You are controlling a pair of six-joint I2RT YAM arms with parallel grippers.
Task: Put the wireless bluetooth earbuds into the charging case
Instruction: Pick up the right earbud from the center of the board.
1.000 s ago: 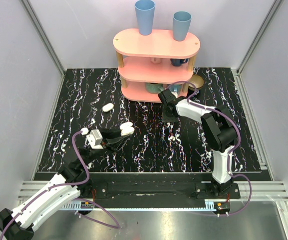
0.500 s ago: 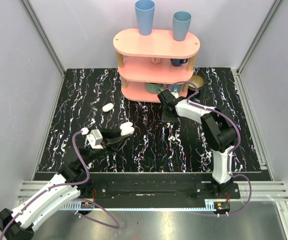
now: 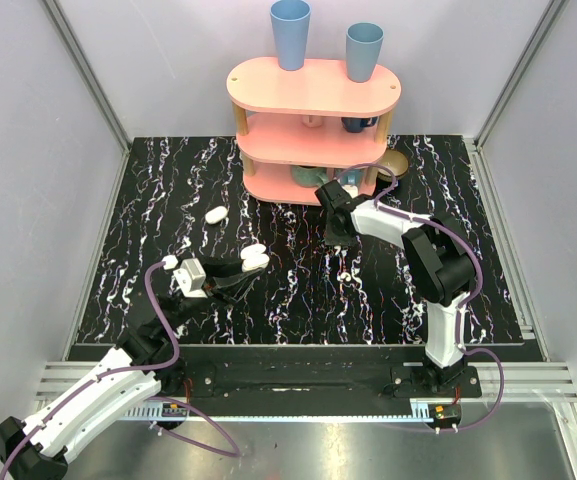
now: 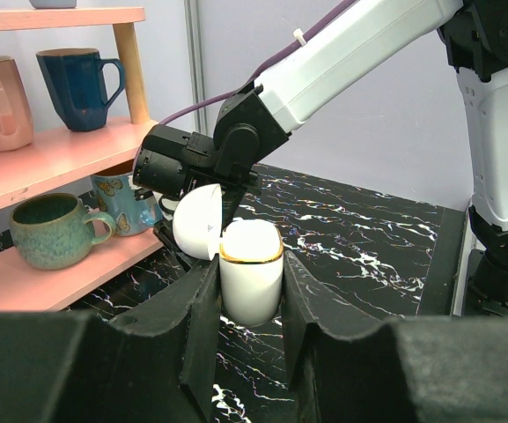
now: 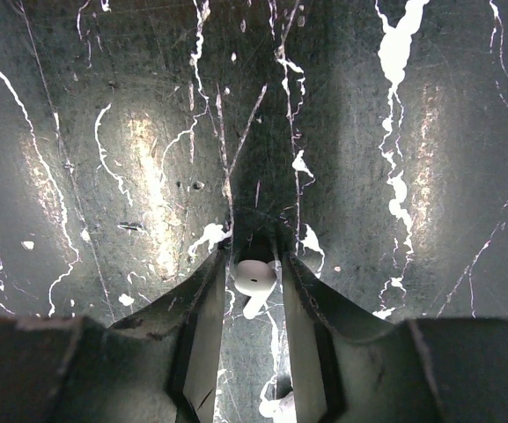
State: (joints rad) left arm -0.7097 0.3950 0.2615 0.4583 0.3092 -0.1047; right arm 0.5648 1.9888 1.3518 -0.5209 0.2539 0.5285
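My left tool (image 4: 250, 263) is clenched on the open charging case (image 4: 252, 291), which stands upright between its fingers. Well apart, my right tool (image 5: 255, 260) is open around an earbud (image 5: 255, 278) on the table (image 3: 168, 200).

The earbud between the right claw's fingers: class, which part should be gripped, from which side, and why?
Grip the earbud by its rounded head, one finger on each flank, coming from above toward the table, as the right claw is posed. The head is its widest part; the thin stem running back between the fingers would likely slip or twist if pinched.
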